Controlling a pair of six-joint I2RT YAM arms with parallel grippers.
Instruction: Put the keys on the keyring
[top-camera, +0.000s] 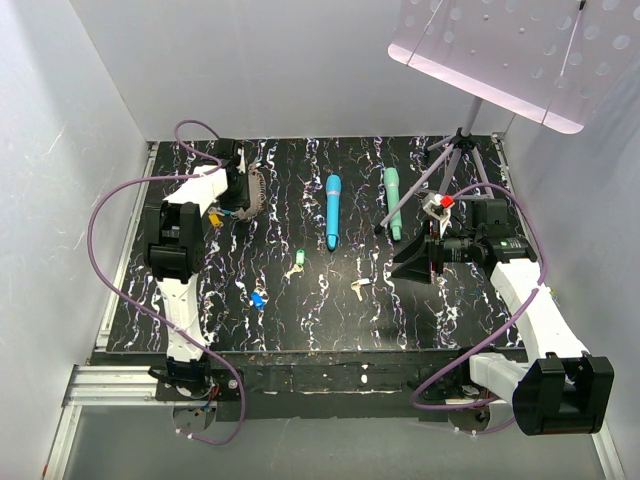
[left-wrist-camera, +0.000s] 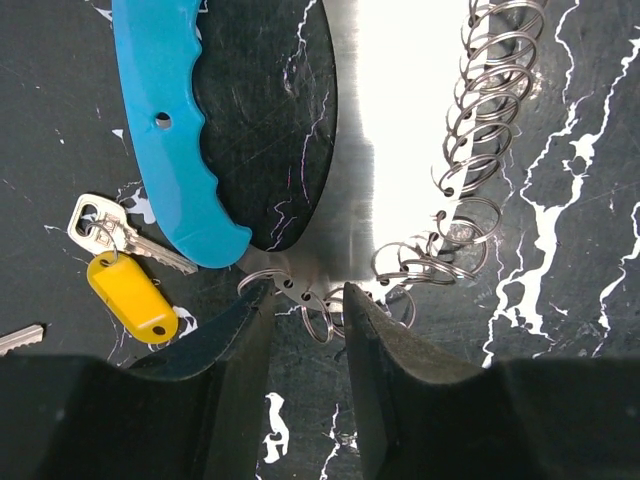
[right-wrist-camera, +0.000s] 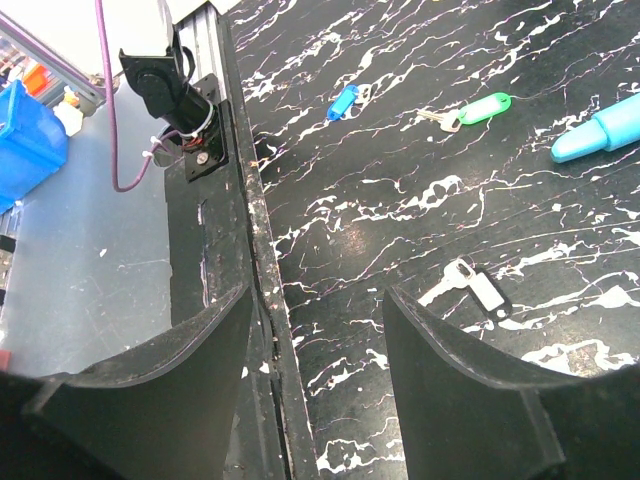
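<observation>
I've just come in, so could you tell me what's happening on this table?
The left gripper straddles the keyring where its blue band meets the chain; whether it grips is unclear. The yellow key lies beside it; the green key, blue key and cream key lie loose mid-table. The right gripper is open and empty.

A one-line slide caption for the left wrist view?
Left gripper, jaws apart, straddles the wire rings of the keyring; a yellow-tagged key lies nearby.

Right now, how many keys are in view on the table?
4: yellow-tagged key beside the keyring, green key, blue key and cream key mid-table. A blade tip at the left wrist view's edge may be a fifth.
</observation>
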